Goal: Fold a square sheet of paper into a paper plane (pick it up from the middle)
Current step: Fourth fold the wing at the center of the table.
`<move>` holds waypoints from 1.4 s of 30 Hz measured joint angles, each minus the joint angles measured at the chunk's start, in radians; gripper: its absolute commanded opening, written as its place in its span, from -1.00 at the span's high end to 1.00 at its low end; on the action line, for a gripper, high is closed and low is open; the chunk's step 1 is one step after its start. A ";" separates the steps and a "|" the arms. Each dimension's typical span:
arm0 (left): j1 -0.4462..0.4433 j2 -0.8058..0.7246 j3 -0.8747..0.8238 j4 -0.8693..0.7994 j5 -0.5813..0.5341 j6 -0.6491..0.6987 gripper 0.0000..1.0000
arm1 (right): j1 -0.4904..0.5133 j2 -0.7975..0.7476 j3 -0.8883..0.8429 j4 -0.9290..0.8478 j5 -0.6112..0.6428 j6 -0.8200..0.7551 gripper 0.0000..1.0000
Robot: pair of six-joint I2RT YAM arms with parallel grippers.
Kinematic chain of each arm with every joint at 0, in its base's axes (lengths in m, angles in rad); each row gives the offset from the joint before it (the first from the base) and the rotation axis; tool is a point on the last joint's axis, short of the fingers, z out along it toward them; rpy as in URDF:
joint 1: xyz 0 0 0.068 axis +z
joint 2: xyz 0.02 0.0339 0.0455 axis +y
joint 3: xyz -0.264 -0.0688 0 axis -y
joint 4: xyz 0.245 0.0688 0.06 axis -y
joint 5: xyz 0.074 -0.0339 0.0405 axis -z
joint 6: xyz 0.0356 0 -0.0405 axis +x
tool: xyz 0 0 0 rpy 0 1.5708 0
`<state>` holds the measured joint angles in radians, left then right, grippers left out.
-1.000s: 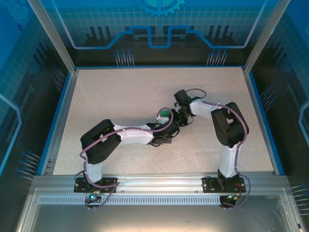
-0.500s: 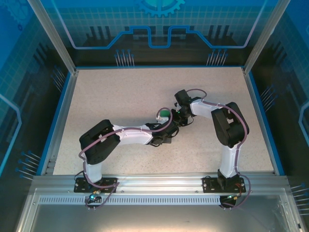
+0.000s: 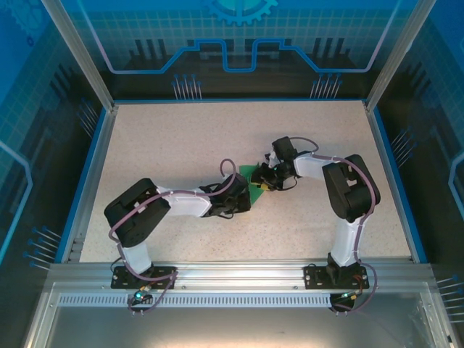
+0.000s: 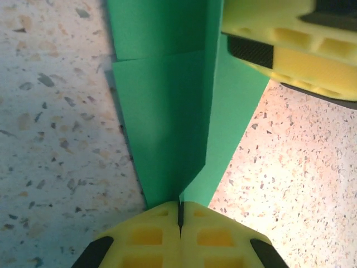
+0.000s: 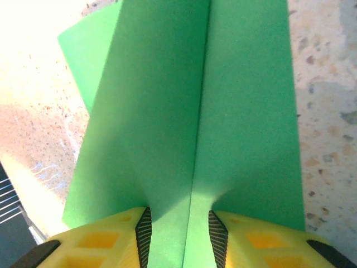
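Green paper plane (image 3: pixel 252 177), creased down its centre, sits at the middle of the table (image 3: pixel 174 138), with bare speckled surface all round out to the blue rim (image 3: pixel 239 101). Left gripper (image 4: pixel 179 215) is clamped tight on one tip. Right gripper (image 5: pixel 178 223) stands part-open, pads (image 5: pixel 144 229) astride the centre crease at the opposite end, so both wrists crowd the paper's edges.

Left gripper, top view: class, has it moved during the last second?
Yes. The left gripper has turned in place, shut on the folded green paper.
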<state>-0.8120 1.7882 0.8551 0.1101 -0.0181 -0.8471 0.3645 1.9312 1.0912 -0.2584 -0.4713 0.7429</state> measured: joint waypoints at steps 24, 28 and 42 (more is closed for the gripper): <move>0.092 -0.002 -0.138 0.270 0.193 -0.154 1.00 | -0.007 -0.087 -0.114 0.093 -0.008 -0.083 0.47; 0.100 0.001 -0.146 0.290 0.193 -0.183 1.00 | 0.018 -0.091 -0.114 0.103 -0.009 -0.106 0.51; 0.114 0.019 -0.159 0.343 0.211 -0.255 1.00 | 0.090 -0.053 -0.057 0.095 -0.024 -0.146 0.60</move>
<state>-0.6975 1.8072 0.6964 0.4530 0.1925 -1.1023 0.4541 1.8782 1.0344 -0.1638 -0.4957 0.5972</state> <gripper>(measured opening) 0.066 0.206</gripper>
